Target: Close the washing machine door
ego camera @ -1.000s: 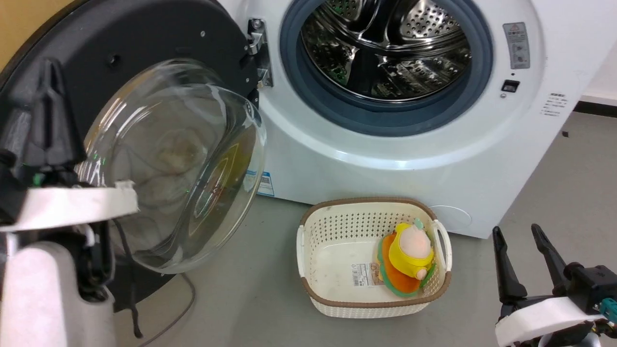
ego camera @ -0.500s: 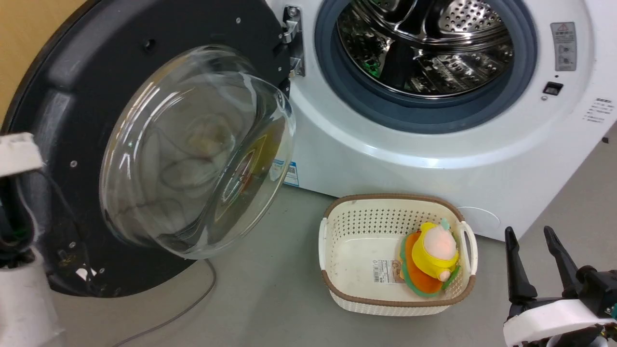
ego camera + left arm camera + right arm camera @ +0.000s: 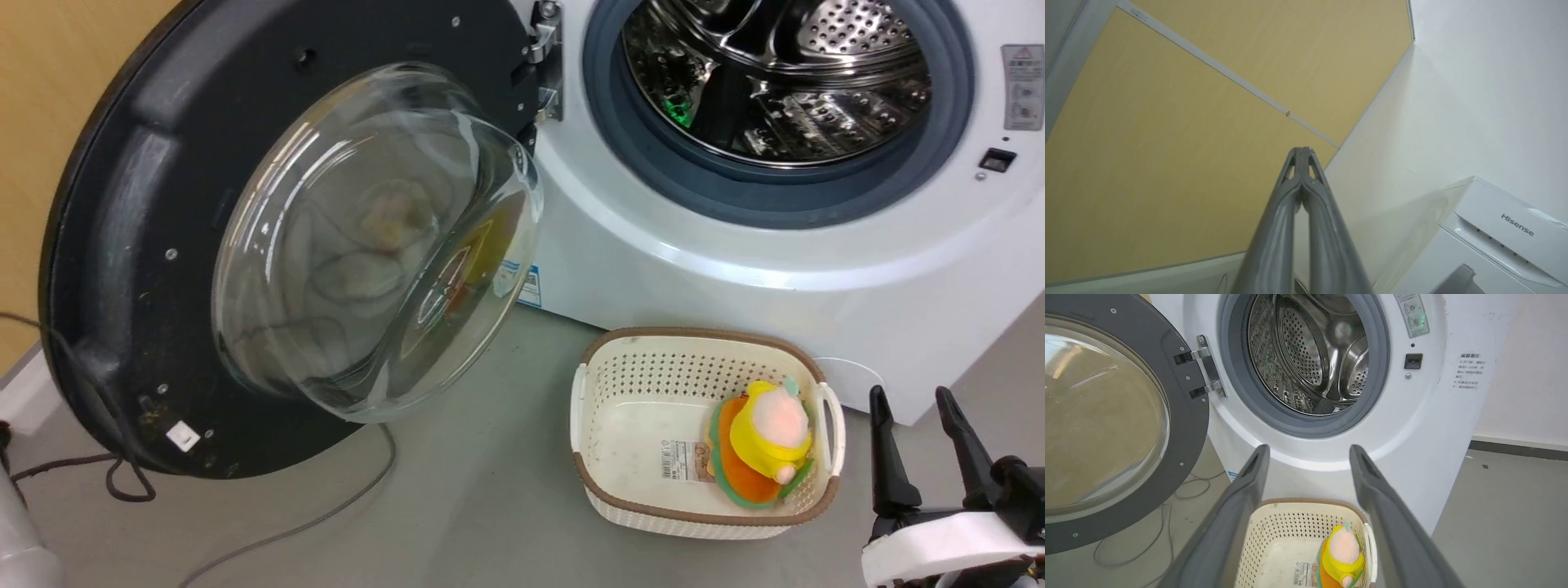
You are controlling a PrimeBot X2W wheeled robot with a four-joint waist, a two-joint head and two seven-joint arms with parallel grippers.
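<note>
Status: approach phase, nothing touching the door (image 3: 122, 204) yet.

Nearest, the right gripper (image 3: 909, 398) sits low at the near right, fingers up and spread wide, nothing between them. Its wrist view looks over the basket (image 3: 1306, 502) at the washing machine (image 3: 1433, 428). The left forearm (image 3: 16, 531) clips the near left corner of the head view. The left gripper (image 3: 1301, 151) has its fingers pressed together and empty. It is aimed up at the yellow wall panel (image 3: 1167, 143), well apart from the door.

The basket stands on the floor (image 3: 490, 506) just in front of the washing machine, with a toy (image 3: 767, 433) at its right end. A cable (image 3: 394, 457) trails across the floor under the door.

The door hangs swung wide on the hinge (image 3: 545, 49) at the left edge of the opening. Its inner face and glass bowl (image 3: 375, 237) are turned toward the robot. Beyond it, the grey seal (image 3: 775, 208) and steel drum (image 3: 816, 106) are fully exposed.

Next move, my read:
- The left arm is the one on the door's side, so it should do the push.
- It needs to drop, get round the door's free left edge and press on the outer face.
- The door then sweeps right about the hinge until the latch seats.
- Closed fingers are fine for a push, no grasp needed.

Watch items:
- The door's lower rim may pass close to the basket. Can't tell the clearance.
- The cable lies near that rim and could snag.
</note>
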